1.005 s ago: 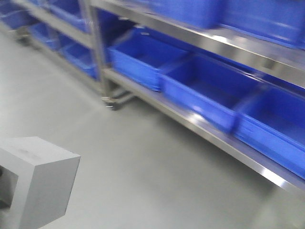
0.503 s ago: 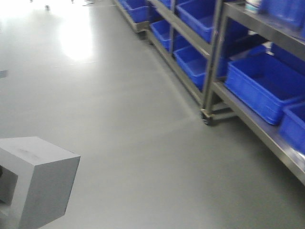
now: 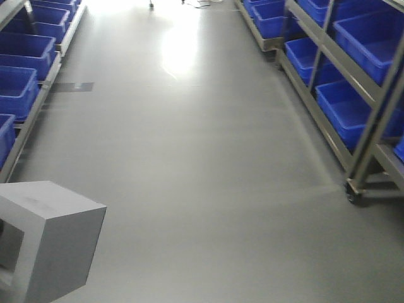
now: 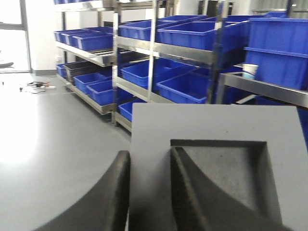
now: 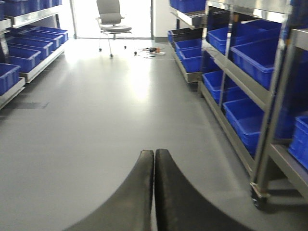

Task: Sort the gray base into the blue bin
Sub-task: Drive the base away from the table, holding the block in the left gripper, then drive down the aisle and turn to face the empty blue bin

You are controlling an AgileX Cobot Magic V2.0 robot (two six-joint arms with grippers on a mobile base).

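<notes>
Base turned, shelves [image 3: 377, 129] now flank view; left hand [image 4: 149, 161] clamps gray base [image 4: 216, 127] wall, right hand [image 5: 154, 159] closed, empty.

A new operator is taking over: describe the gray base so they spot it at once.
A gray aisle floor runs between steel racks of blue bins. At the front view's bottom left, the left gripper holds the gray base, one finger inside its square recess. It is the only matte gray block among glossy blue tubs.
</notes>
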